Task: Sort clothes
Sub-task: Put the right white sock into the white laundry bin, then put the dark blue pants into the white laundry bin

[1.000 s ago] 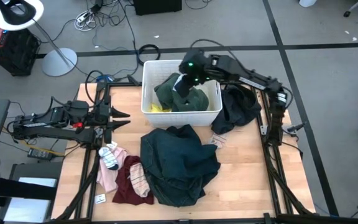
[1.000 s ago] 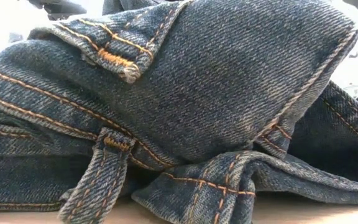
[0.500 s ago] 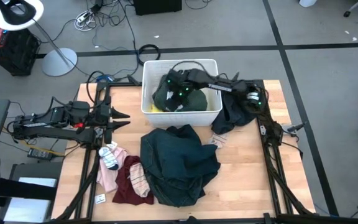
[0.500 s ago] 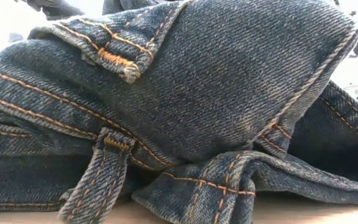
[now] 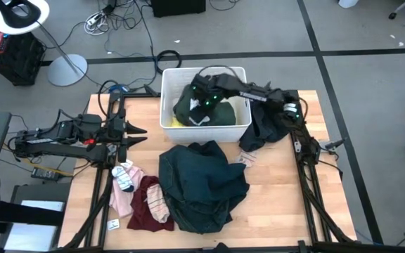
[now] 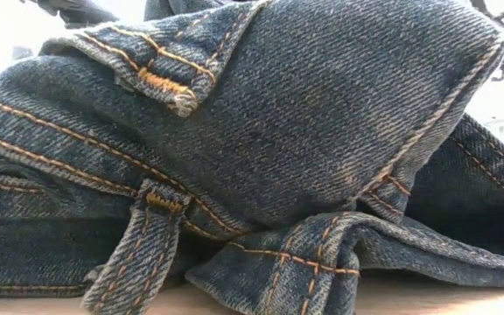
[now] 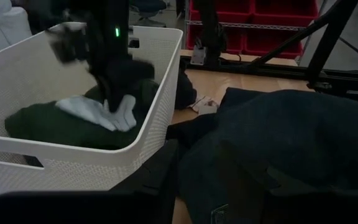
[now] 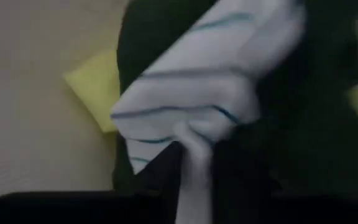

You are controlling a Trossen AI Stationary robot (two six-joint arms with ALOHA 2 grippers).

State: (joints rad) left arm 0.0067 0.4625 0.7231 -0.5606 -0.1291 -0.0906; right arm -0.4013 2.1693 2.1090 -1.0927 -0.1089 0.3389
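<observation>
The right wrist view showed the right gripper (image 5: 204, 107) down inside the white perforated plastic bin (image 5: 167, 84), with a small white sock with thin blue stripes (image 8: 197, 93) lying just past its fingers on the forest green garment (image 8: 291, 124); I could not tell whether the jaws had let go of it or were merely loosening. To finish well, I judged, they should open fully and rise straight up, so the sock would not drag out. A yellow cloth (image 8: 95, 90) peeked from beside the green. The left gripper (image 5: 136, 131) waited, jaws apart, at the table's left edge. On the table lay the large dark teal denim garment (image 5: 202, 184), a black garment (image 5: 266, 123), maroon (image 5: 138, 211) and pink (image 5: 121, 197) pieces.
</observation>
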